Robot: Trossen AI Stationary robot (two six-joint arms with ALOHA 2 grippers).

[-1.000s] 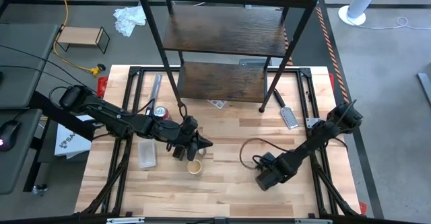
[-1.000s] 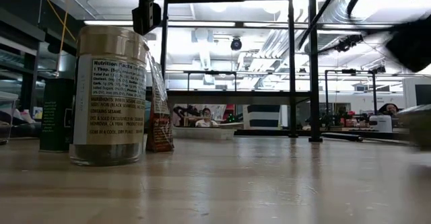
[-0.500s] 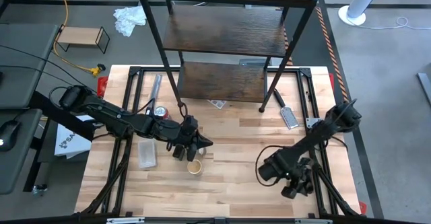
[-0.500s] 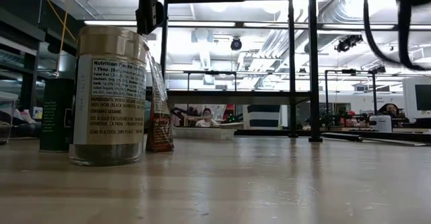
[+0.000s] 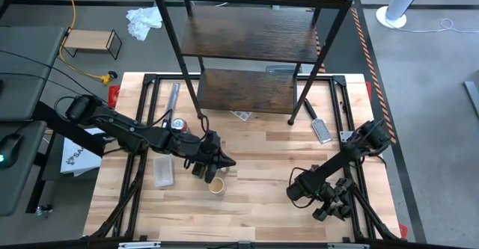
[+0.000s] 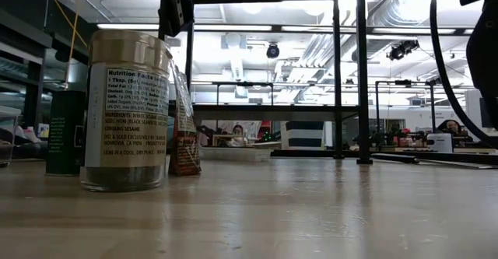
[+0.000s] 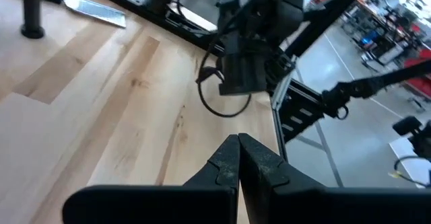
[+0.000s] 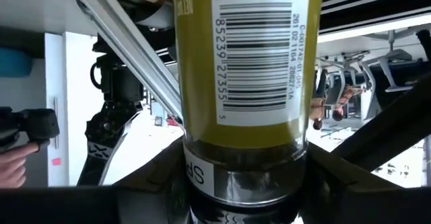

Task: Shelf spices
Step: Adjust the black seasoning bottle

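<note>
Spice jar (image 8: pixel 246 69) | clamped between right gripper (image 5: pixel 333 204) jaws | left gripper (image 7: pixel 237 158) jaws closed, empty

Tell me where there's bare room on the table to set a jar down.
Bare wood lies in the middle, between the tan-lidded jar and the right tool, and along the near edge of the table. It is crowded on the left around the left tool, the red can and the clear plastic piece.

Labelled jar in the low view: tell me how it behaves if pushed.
The jar stands upright and is taller than it is wide, so a high push would probably tip it. Being round-sided, it would likely roll once down.
</note>
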